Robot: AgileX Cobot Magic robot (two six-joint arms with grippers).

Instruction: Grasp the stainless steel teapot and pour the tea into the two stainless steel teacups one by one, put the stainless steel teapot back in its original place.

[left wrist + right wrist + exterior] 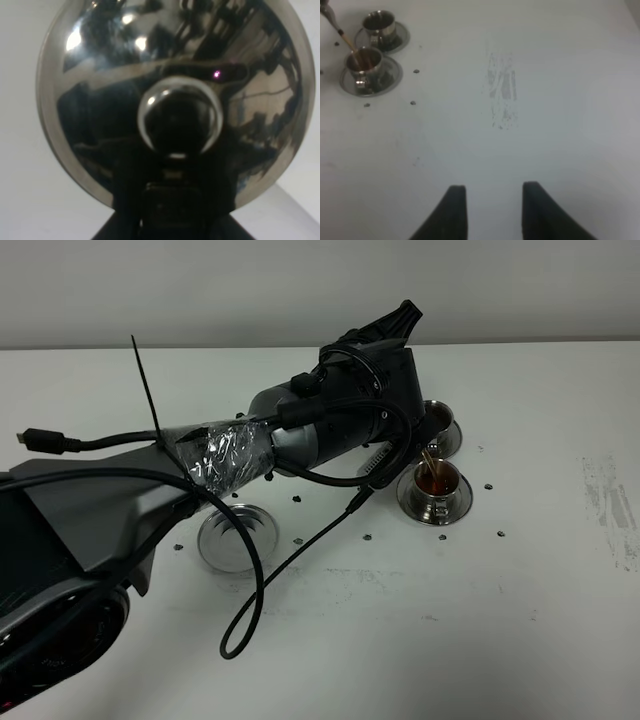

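Observation:
My left gripper (388, 390) is shut on the stainless steel teapot (175, 75), whose shiny body fills the left wrist view. In the high view the arm hides most of the pot. Only its thin spout (428, 457) shows, tilted down, and a brown stream of tea runs into the near teacup (437, 480) on its saucer. The far teacup (440, 420) stands just behind it and holds dark tea. The wide steel saucer (236, 536) lies bare under the left arm. My right gripper (492, 210) is open and empty over the bare table, to the right of both cups (365, 62).
A black cable (260, 610) loops off the left arm onto the table in front of the wide saucer. Small dark specks (489, 486) dot the table around the cups. A scuffed grey patch (502, 90) marks the white table to the right.

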